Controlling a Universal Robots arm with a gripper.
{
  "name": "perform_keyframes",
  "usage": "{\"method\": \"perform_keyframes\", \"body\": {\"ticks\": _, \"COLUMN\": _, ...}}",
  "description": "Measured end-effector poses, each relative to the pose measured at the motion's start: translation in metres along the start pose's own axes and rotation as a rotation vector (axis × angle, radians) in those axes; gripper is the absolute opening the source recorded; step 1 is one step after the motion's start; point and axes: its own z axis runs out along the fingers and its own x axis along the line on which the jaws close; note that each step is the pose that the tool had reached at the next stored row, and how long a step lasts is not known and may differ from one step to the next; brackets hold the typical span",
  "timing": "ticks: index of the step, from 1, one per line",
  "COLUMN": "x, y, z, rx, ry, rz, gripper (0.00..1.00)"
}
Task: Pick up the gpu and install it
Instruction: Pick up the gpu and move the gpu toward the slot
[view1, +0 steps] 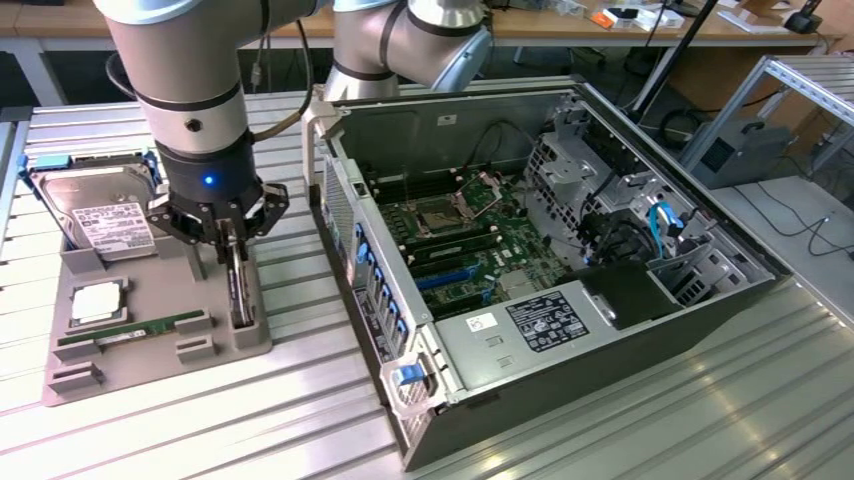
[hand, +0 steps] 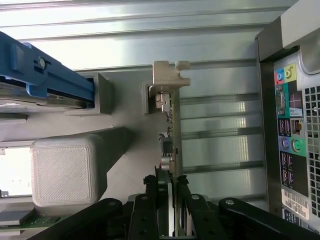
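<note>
Gripper (view1: 230, 232) straddles the gpu (view1: 240, 292) standing in the gray holder (view1: 80, 372), exterior view's left-centre — can't tell if it's pinching. I'd keep it centred and square — gentle squeeze.

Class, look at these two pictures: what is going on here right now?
A robot arm's gripper sits down over the gpu, which stands on edge in its slot of the grey holder. The card has not been lifted out. The open computer case lies beside the holder, on the exterior view's right, waiting for it.
</note>
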Motion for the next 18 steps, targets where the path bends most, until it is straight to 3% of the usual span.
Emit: {"method": "perform_keyframes", "body": {"ticks": 18, "x": -0.0001, "y": 0.0001, "z": -0.0027, "rx": -0.0001, "ry": -0.0001, "rz": 0.0, "gripper": 0.27}}
